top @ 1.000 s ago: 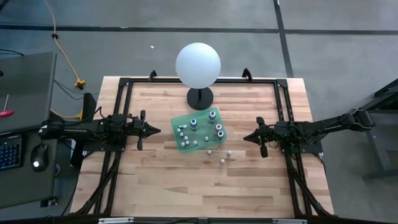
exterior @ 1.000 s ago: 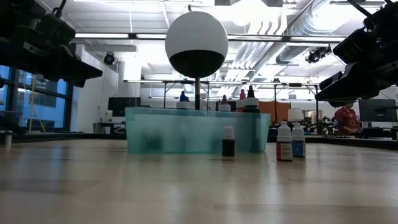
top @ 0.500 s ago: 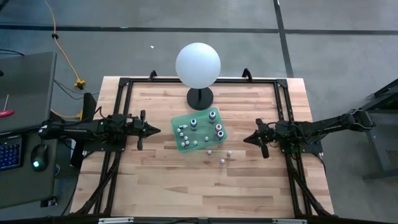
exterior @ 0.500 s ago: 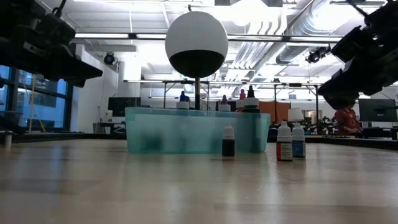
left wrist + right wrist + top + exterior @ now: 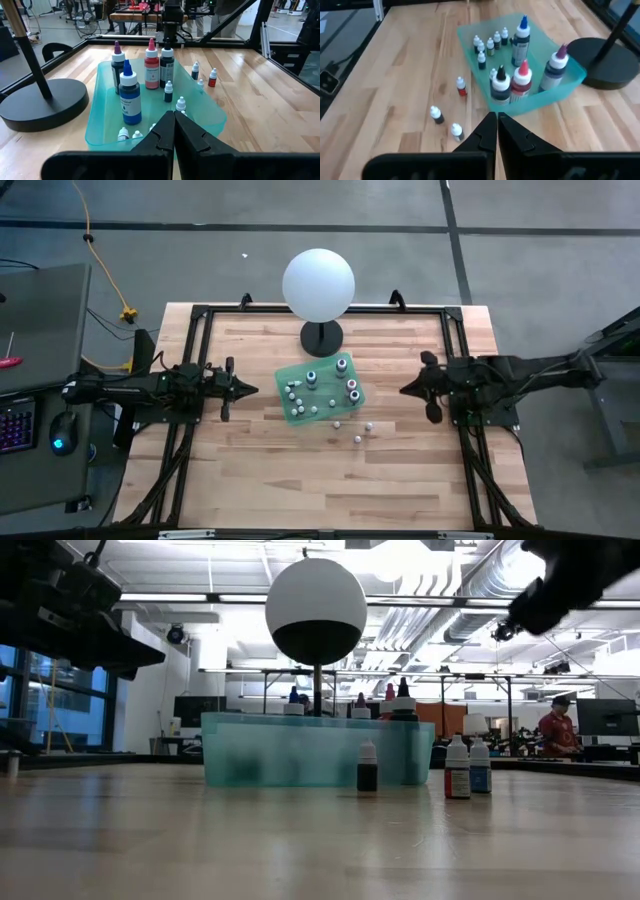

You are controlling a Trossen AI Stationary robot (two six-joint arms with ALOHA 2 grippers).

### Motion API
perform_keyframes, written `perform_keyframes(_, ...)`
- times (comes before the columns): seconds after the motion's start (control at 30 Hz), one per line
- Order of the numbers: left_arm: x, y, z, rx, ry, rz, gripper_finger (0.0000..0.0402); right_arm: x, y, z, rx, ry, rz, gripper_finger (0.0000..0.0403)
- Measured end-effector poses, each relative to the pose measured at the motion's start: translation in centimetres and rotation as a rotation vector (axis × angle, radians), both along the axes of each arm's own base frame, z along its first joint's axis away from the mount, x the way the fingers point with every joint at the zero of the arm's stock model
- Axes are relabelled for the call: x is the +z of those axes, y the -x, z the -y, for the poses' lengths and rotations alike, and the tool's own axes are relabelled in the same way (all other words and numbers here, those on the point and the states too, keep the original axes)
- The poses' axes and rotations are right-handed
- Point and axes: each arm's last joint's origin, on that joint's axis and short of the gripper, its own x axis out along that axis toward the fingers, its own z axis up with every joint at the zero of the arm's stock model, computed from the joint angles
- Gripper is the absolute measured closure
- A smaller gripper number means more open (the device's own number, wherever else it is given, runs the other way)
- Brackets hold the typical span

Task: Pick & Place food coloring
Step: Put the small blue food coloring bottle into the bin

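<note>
Three tiny food coloring bottles (image 5: 357, 439) stand upright on their bases on the wood, just off the near right corner of the green tray (image 5: 283, 380). In the right wrist view they are the red one (image 5: 462, 87) and two dark ones (image 5: 436, 114). Several more tiny bottles (image 5: 490, 42) and taller dye bottles (image 5: 521, 37) stand in the tray. My right gripper (image 5: 497, 119) is shut and raised to the right of the tray (image 5: 540, 100), holding nothing. My left gripper (image 5: 174, 117) is shut to the tray's left, also holding nothing.
A big white sphere (image 5: 318, 285) on a black stand rises just behind the tray. A black frame (image 5: 200, 315) runs along the table's edges. Bare wood lies near the front edge. A person (image 5: 553, 730) is in the room far behind.
My right gripper has risen well above the table and tipped its fingers further downward, staying shut. The bottles and the tray have not moved.
</note>
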Motion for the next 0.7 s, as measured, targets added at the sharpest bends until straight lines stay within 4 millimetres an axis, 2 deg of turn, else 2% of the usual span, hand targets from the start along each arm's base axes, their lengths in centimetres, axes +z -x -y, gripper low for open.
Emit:
perform_keyframes(0.1, 0.0, 0.0, 0.0, 0.000, 0.000, 0.000, 0.0401, 1.8, -0.6, 0.0, -0.014, 0.007, -0.039, 0.0390)
perform_keyframes(0.23, 0.0, 0.0, 0.0, 0.000, 0.000, 0.001, 0.0401, 2.7, -2.1, -0.1, -0.024, 0.023, -0.141, 0.0375)
perform_keyframes(0.4, 0.0, 0.0, 0.0, 0.000, 0.000, 0.002, 0.0401, 2.3, -4.9, -0.5, -0.016, -0.014, -0.282, 0.0339)
perform_keyframes(0.57, 0.0, 0.0, 0.0, 0.000, 0.000, 0.002, 0.0401, 1.2, -7.1, -0.9, -0.026, -0.094, -0.414, 0.0292)
perform_keyframes(0.7, 0.0, 0.0, 0.0, 0.001, 0.000, 0.002, 0.0401, -0.2, -8.5, -1.6, 0.031, -0.148, -0.498, 0.0252)
